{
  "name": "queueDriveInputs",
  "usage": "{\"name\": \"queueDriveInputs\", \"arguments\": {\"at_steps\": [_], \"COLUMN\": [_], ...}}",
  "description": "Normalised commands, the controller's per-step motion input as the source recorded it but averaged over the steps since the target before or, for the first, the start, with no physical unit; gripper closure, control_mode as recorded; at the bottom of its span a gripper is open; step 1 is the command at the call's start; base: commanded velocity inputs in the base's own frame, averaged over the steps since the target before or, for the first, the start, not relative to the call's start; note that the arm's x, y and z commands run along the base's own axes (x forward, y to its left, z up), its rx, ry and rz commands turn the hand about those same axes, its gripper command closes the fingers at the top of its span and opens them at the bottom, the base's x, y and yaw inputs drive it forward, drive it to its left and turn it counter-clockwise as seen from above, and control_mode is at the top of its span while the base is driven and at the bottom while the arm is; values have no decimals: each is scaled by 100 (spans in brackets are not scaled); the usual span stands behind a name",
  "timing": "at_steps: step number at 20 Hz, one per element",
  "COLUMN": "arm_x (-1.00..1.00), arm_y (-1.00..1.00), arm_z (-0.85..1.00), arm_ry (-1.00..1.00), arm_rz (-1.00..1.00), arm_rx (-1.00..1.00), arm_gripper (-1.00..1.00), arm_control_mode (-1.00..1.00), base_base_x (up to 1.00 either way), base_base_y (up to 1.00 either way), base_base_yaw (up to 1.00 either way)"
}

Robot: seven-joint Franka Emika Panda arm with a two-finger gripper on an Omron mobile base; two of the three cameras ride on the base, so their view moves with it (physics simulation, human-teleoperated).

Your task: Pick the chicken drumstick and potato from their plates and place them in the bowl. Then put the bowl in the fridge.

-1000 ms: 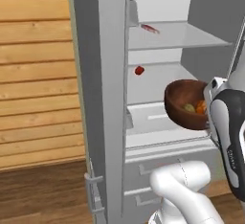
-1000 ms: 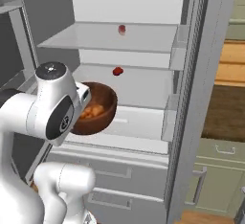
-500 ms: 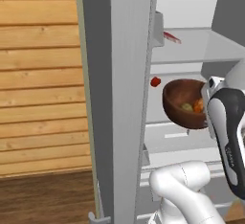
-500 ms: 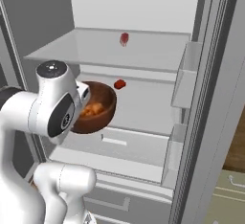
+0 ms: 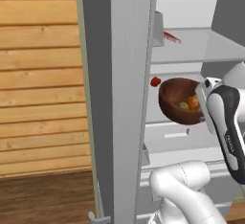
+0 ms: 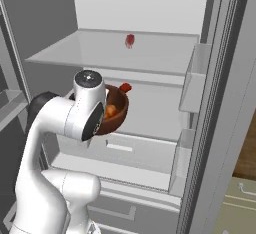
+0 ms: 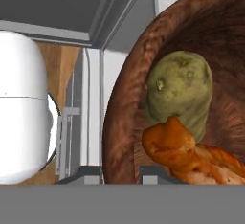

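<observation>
Going left to right in the left base view: wood-plank wall [image 5: 38,84], then the fridge's [image 5: 119,98] grey door edge standing open, then the white interior with a glass shelf [image 5: 201,50] up top and a small red thing [image 5: 155,81] sitting just past the door edge. Right of that is the bowl [image 5: 179,101], hanging in the air in front of the lower part of the compartment, tipped so you can look straight into it. Inside it you can make out the potato [image 5: 183,105] and the chicken drumstick [image 5: 193,102] side by side.

The hand view is the good one. The tool [image 7: 122,173] is clenched on the bowl's rim [image 7: 119,122], one finger tip on each side of the wall. The potato [image 7: 179,91] sits upright against the inner wall, and the drumstick [image 7: 184,153] lies below it, touching it, meaty end toward the tool.

So both foods look loaded, and what's left is parking the bowl. Key relation as I read it: the bowl sticks out from the tool toward the fridge interior, and in the right base view it [image 6: 116,112] hangs above the white drawer front [image 6: 125,145], below the glass shelf [image 6: 120,53], close by the second red bit [image 6: 125,86]. My guess is it needs to go further in and down onto a flat spot. With that tilt, the food could roll if it's set down crooked.
</observation>
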Motion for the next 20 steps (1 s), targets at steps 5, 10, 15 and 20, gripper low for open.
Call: {"name": "queueDriveInputs", "arguments": {"at_steps": [5,10,15,20], "arm_x": [70,84,63,39], "arm_y": [1,0,0,0], "arm_z": [-23,-17,-30,-37], "arm_ry": [0,-1,-5,-6], "arm_rz": [0,0,0,0], "arm_rx": [0,0,0,0], "arm_gripper": [100,100,100,100], "arm_control_mode": [-100,-100,-100,-100], "base_base_x": [0,0,0,0], "base_base_y": [0,0,0,0], "base_base_yaw": [0,0,0,0]}}
